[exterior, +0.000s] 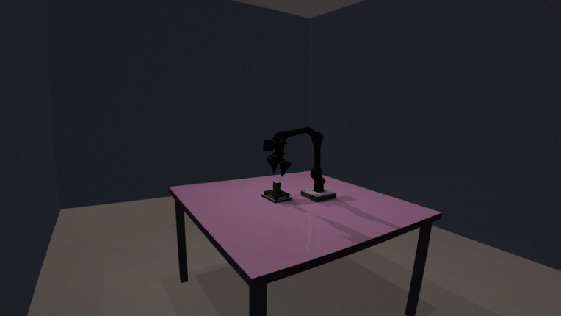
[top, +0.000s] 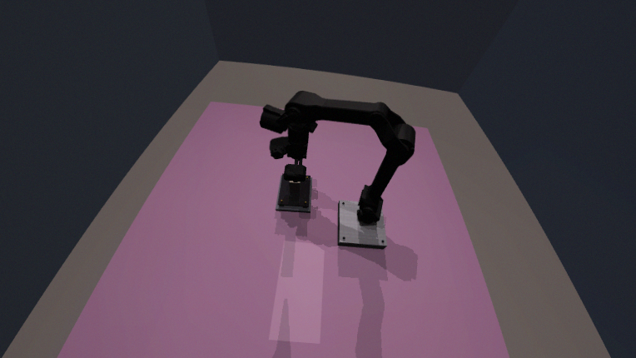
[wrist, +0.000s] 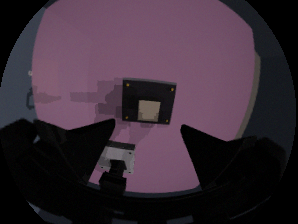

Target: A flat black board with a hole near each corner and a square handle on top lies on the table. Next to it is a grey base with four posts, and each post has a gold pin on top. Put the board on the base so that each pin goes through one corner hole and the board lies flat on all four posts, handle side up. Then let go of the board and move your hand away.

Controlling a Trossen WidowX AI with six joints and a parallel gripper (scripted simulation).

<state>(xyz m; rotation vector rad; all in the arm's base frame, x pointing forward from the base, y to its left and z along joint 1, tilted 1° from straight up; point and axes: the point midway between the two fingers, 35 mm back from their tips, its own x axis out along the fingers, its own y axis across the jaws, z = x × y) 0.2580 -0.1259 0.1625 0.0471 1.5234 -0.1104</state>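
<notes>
- Above the board, the tool (top: 295, 171) (exterior: 278, 174) (wrist: 148, 125) points down with its dark, tapering fingers spread wide, gripping nothing; in the exterior view its tips are apart from the handle.
- Below it, the handle (top: 294, 191) (exterior: 277, 187) (wrist: 149, 109) is an upright, straight-sided block with a square, pale tan top.
- The board (top: 302, 196) (exterior: 269, 192) (wrist: 131, 95), flat, black and roughly square, looks level, handle side up; its near-equal sides give no clear long axis.
- Small gold pins (top: 305, 202) (wrist: 128, 85) show at its four corners.
- Beneath the board, the grey base (top: 293, 210) (exterior: 266, 197) (wrist: 149, 79) shows as a thin rim; full seating on every post is too small to confirm.
- Near them, the black jointed arm (top: 351, 111) (exterior: 316, 156) (wrist: 114, 181) arches from a pale grey, square mounting plate (top: 347, 231) (exterior: 310, 195) (wrist: 112, 154) with dark corner dots.
- Under everything, the desk (top: 200, 222) (exterior: 235, 220) (wrist: 200, 50) has a smooth pink top with a faint sheen.
</notes>
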